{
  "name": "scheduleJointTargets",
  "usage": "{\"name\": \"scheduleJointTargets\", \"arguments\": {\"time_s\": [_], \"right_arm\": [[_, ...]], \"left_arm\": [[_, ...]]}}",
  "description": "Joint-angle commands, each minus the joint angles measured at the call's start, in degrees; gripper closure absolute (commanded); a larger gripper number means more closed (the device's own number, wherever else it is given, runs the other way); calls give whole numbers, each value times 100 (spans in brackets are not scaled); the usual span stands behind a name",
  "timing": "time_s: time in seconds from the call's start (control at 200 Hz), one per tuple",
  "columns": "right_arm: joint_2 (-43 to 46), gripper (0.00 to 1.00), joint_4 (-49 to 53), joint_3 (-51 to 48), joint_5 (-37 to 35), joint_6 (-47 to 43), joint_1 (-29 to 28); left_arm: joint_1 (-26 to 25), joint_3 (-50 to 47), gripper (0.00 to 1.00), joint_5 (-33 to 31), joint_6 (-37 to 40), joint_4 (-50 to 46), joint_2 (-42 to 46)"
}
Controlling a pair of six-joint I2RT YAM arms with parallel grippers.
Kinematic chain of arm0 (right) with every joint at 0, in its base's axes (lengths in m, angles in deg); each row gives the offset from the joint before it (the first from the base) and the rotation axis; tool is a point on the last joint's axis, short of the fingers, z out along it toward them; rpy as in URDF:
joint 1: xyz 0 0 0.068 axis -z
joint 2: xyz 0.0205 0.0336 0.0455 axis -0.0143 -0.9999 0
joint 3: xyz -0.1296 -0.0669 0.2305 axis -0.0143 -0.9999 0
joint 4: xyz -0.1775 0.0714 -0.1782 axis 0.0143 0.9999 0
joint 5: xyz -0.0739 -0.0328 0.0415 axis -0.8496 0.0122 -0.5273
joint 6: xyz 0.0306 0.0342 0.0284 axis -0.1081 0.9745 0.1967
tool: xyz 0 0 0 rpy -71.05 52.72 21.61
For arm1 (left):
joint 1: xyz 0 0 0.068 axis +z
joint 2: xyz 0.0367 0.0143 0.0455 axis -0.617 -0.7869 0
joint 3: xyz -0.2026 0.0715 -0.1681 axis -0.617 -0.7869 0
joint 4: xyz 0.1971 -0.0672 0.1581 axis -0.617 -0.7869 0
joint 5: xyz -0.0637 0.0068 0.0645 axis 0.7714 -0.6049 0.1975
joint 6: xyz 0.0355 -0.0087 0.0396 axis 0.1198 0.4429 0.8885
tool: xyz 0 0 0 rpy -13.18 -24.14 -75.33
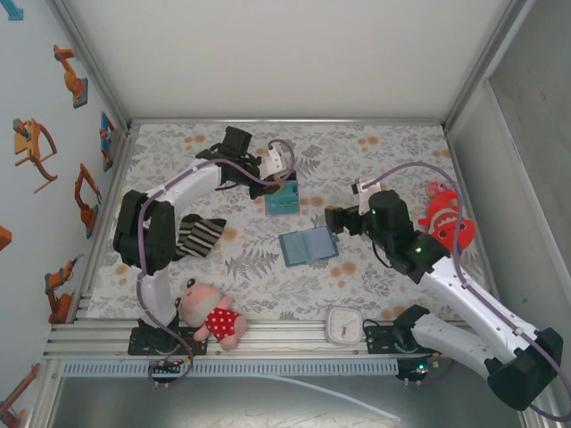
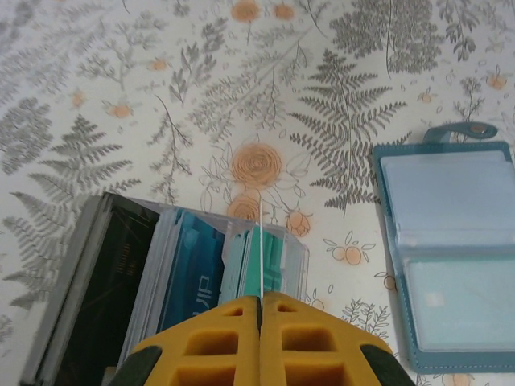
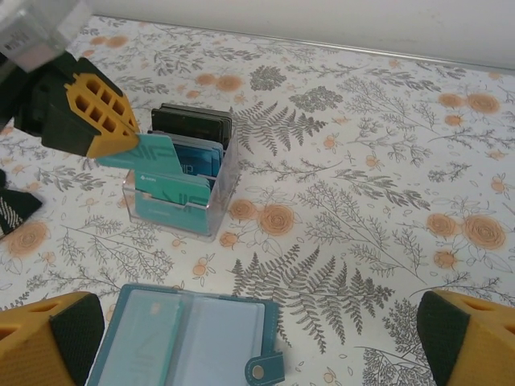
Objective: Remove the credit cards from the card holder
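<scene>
Top external view: the floral tabletop [image 1: 375, 169] carries the card holder [image 1: 308, 245], lying open and flat just ahead of the right fingers [image 3: 56, 342], which stand wide apart with nothing between them. From the right wrist, the holder lies low between those fingers, its snap tab [image 3: 258, 371] on the side toward the right-hand one. It looks like a soft bifold with glossy plastic pockets: light and floppy. It would probably slide or lift off the tabletop if a card were tugged without a panel pinned down. I cannot tell whether any pocket has a card in it.

Beyond the holder, under the left fingers [image 2: 217, 346], stands a clear box [image 3: 219, 189] with credit cards [image 3: 193, 149] filed upright. The black ones are farthest from the right fingers, the blue and teal ones nearer. The box seems rigid but light, so a sideways nudge could tip it.

Smallest is the teal card [image 3: 153, 153], clamped by one end between the closed left fingers and tilted at the box's open top. I cannot tell whether its lower edge is inside. From the left wrist it shows edge-on, a thin line running ahead of the fingertips. Such a card should be stiff, thin and slick. It is best pinched on its flat faces near a short edge.
</scene>
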Motion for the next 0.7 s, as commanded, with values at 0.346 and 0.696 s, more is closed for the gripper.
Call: {"name": "scheduleJointTargets", "arguments": {"time_s": [0.346, 0.696], "right_arm": [[-153, 1, -121, -61, -72, 210, 17], [-109, 1, -53, -78, -58, 204, 17]], "left_arm": [[-35, 443, 100, 364, 220, -313, -500], [-97, 774, 100, 367, 245, -568, -871]]}}
